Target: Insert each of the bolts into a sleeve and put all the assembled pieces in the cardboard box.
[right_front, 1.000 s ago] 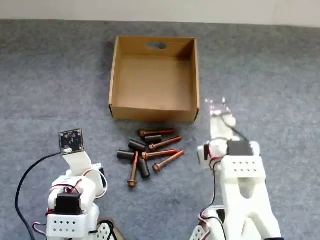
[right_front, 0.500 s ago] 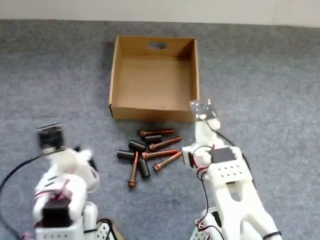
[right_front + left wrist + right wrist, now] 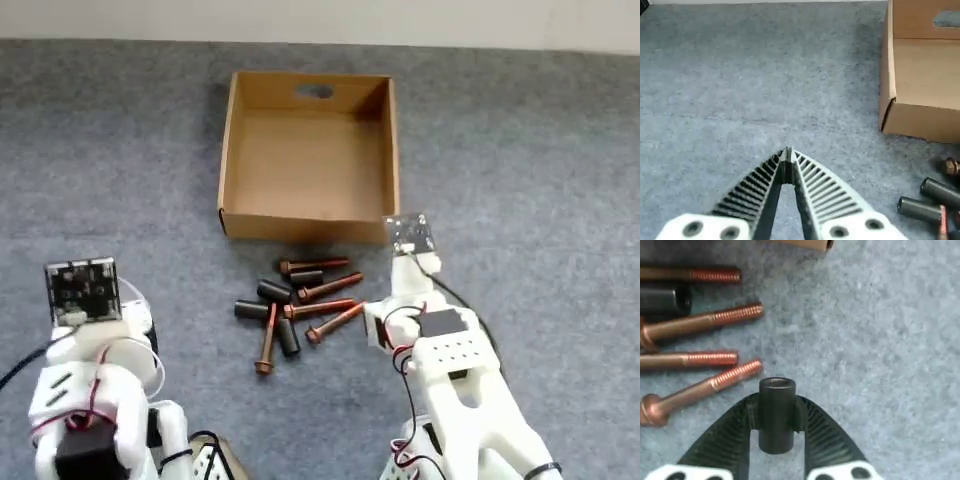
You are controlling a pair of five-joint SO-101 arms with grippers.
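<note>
Several copper bolts (image 3: 328, 288) and black sleeves (image 3: 273, 291) lie in a loose pile on the grey carpet, just in front of the open cardboard box (image 3: 232, 150). My right gripper (image 3: 776, 407) is shut on a black sleeve (image 3: 776, 415), holding it crosswise with its open end pointing out, right beside the threaded tip of a bolt (image 3: 705, 388). The right arm (image 3: 440, 345) stands at the pile's right edge. My left gripper (image 3: 786, 161) is shut with nothing in it, over bare carpet left of the box (image 3: 920, 75) and the pile.
More bolts (image 3: 700, 322) and a sleeve (image 3: 662, 297) lie beside the held sleeve. Two sleeves (image 3: 920, 209) and a bolt head (image 3: 951, 166) sit near the box's front corner. The left arm (image 3: 85, 340) is at the front left, with open carpet on both sides.
The right arm has swung left, closer to the pile. The left arm has swung left, away from the pile. The loose bolts and sleeves have not shifted.
</note>
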